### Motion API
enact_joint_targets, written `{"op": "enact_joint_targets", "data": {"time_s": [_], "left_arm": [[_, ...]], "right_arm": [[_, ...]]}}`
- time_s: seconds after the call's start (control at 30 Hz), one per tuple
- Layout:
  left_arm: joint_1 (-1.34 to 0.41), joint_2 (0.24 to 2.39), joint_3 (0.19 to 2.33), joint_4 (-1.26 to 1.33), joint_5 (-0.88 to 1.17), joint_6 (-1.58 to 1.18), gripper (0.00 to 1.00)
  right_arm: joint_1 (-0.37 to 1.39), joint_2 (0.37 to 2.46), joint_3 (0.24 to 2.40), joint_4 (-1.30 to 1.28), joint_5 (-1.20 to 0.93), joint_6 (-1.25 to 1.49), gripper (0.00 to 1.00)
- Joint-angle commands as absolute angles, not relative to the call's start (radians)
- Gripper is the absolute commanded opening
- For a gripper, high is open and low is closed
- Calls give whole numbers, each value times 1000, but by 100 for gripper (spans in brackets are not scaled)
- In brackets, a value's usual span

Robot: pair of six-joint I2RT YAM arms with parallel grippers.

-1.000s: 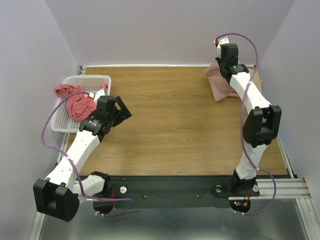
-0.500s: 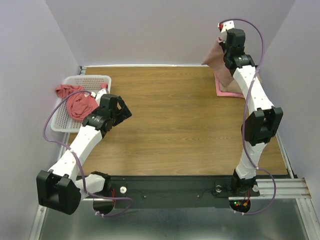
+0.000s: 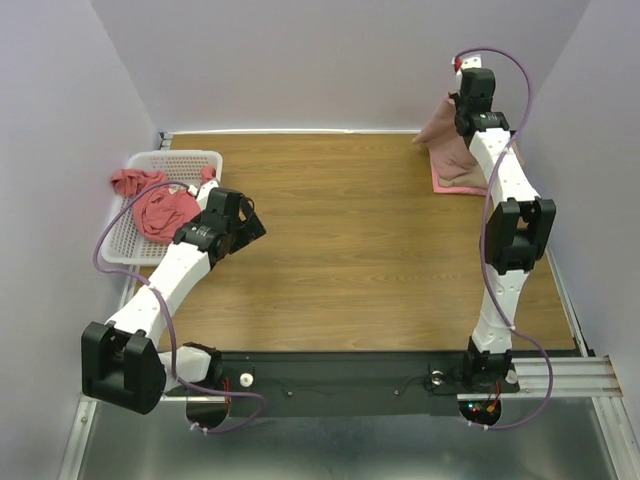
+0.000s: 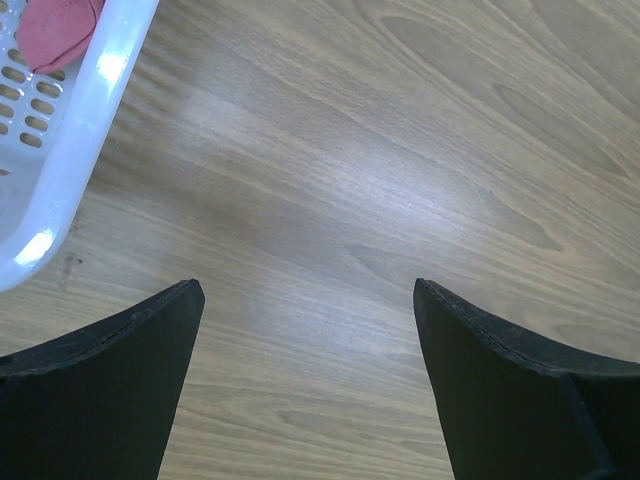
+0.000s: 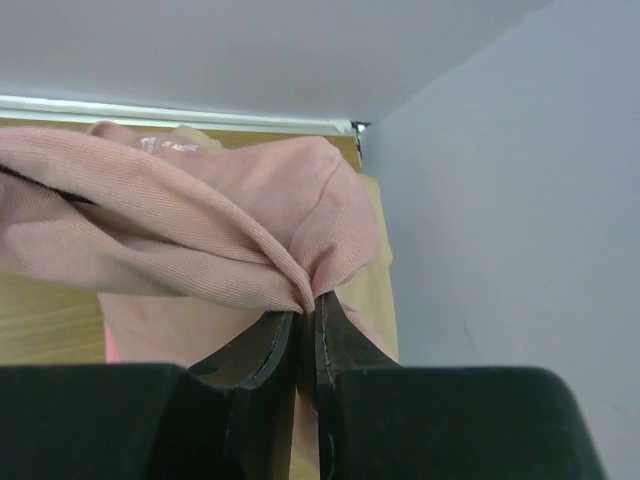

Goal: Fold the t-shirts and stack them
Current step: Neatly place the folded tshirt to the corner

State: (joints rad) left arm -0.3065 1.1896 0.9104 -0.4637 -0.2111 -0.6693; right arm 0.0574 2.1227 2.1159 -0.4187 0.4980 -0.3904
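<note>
Two arms work at opposite sides of the surface (image 3: 350, 240). At the far left stands the basket (image 3: 170, 156), and in it lies the coral-red shirt (image 3: 165, 212), bunched, with more red cloth draped over the basket's far-left rim; whether that is a second shirt cannot be told. The left tool (image 3: 243, 225) hovers just right of the basket with its fingers spread wide and nothing between them. Its wrist view shows only bare wood below and the basket wall with a bit of red cloth inside it at the upper left. This arm is by far the nearer one to the basket, so the next shirt to be drawn from it probably falls to this arm.

Far to the right, in the back corner, the right tool (image 5: 305, 305) is raised above the surface, its fingers pressed together on a fold of the dusty-pink shirt (image 3: 443, 122). The shirt hangs bunched from that pinch, its length trailing down and to the left of the tool. Directly below and slightly nearer lies the stack: the tan shirt (image 5: 372, 250) on top, with a bright pink edge (image 3: 443, 188) showing beneath it. The hanging shirt appears to touch the stack's far edge. Setting it down probably depends on lowering it toward the near side, squarely over the tan shirt.
</note>
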Motion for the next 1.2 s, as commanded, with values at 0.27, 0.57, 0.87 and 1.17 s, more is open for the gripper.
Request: {"op": "enact_joint_targets", "data": {"time_s": [0.27, 0.57, 0.87, 1.17], "left_arm": [[-305, 1249, 960, -454, -219, -655, 98], [-305, 1304, 973, -453, -201, -653, 98], [-305, 1333, 985, -453, -186, -653, 98], [-305, 1305, 986, -465, -180, -653, 98]], "right_arm": [[-77, 2174, 2184, -370, 479, -244, 0], [-155, 2238, 2177, -385, 459, -172, 1], [-186, 2286, 2174, -391, 472, -166, 31], [-189, 2240, 2178, -393, 506, -124, 100]]}}
